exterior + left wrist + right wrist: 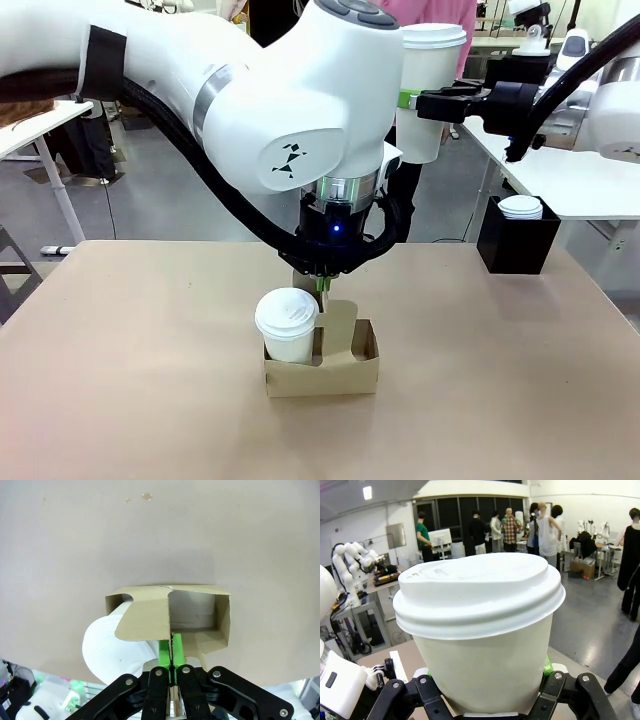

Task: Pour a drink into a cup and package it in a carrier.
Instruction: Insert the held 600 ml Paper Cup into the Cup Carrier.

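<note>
The brown cardboard carrier [350, 370] stands at the table's middle with a white lidded cup [287, 320] in its left slot; the right slot is empty. My left gripper [322, 285] reaches straight down onto the carrier's upright centre tab. In the left wrist view the green pads [165, 652] pinch that tab of the carrier [200, 615], beside the cup [107, 645]. My right gripper [432, 103] holds a second lidded white cup [430, 60] high at the upper right, its jaws shut around the cup [480, 630] body. The drink is out of view.
A black box of white lids [517, 235] sits at the table's far right edge. A white table [590, 190] stands behind it. Two small drops [146, 496] mark the tabletop beyond the carrier. People stand far off in the room.
</note>
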`<state>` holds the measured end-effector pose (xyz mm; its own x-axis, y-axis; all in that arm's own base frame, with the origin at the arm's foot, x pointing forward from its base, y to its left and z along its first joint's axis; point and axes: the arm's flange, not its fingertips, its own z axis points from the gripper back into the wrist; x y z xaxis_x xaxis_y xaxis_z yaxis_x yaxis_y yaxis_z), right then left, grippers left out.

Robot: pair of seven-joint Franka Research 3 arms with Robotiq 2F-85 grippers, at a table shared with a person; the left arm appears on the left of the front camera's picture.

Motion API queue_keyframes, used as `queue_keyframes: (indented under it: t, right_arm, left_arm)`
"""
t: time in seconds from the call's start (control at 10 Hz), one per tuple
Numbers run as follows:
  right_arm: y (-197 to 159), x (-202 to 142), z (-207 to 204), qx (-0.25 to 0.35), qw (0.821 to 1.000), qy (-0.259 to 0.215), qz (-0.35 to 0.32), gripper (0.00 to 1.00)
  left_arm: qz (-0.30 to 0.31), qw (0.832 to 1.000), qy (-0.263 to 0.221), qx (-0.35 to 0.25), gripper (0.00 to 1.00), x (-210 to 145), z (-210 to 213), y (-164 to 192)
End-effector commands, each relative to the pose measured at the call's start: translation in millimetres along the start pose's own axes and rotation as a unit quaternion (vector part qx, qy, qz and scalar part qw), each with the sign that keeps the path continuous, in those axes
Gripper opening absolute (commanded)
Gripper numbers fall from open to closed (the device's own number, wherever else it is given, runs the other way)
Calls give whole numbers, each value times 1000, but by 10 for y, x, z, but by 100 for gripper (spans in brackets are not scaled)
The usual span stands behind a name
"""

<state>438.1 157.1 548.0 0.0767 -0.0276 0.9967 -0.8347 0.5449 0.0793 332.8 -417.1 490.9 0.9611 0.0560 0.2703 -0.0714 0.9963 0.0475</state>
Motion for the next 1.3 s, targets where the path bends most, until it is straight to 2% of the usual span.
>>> queue_keyframes:
  t: [0.0, 0.1, 0.2, 0.3, 0.4, 0.5, 0.6, 0.7, 1.0, 1.1, 1.2]
  right_arm:
    - [3, 15, -31, 2, 1000, -7, 1, 80]
    - [3, 15, -31, 2, 1000, -7, 1, 80]
    - [3, 15, -31, 2, 1000, -7, 1, 80]
    - [0, 0, 0, 0, 1000, 0, 0, 80]
    - [-217, -21, -54, 33, 999, 26, -33, 80]
    - [-445, -55, -61, 52, 996, 49, -48, 80]
    - [-671, -112, -34, 71, 993, 73, -63, 80]
    - [-800, -174, 5, 117, 985, 96, -79, 80]
    - [-1027, -454, 70, 246, 961, 101, -78, 80]
    - [-995, -588, 73, 286, 951, 85, -79, 80]
    - [-968, -729, 61, 299, 948, 70, -80, 80]
  left_arm:
    - [0, 1000, 0, 0, 60, 1, 0, 0]
    - [-9, 1000, 7, -13, 59, 16, 43, 53]
    - [-18, 1000, 14, -18, 100, 14, 106, 100]
    - [-29, 999, 20, -28, 100, 4, 186, 156]
    - [-44, 998, 28, -41, 100, -4, 297, 242]
    - [-62, 996, 39, -54, 83, 10, 418, 380]
    - [-87, 991, 58, -79, 93, 61, 550, 559]
    - [-105, 988, 66, -96, 100, 93, 656, 763]
    - [-254, 954, 61, -149, 100, 278, 764, 1563]
    - [-286, 942, 32, -171, 100, 336, 763, 1854]
    - [-300, 934, 16, -195, 100, 450, 703, 2135]
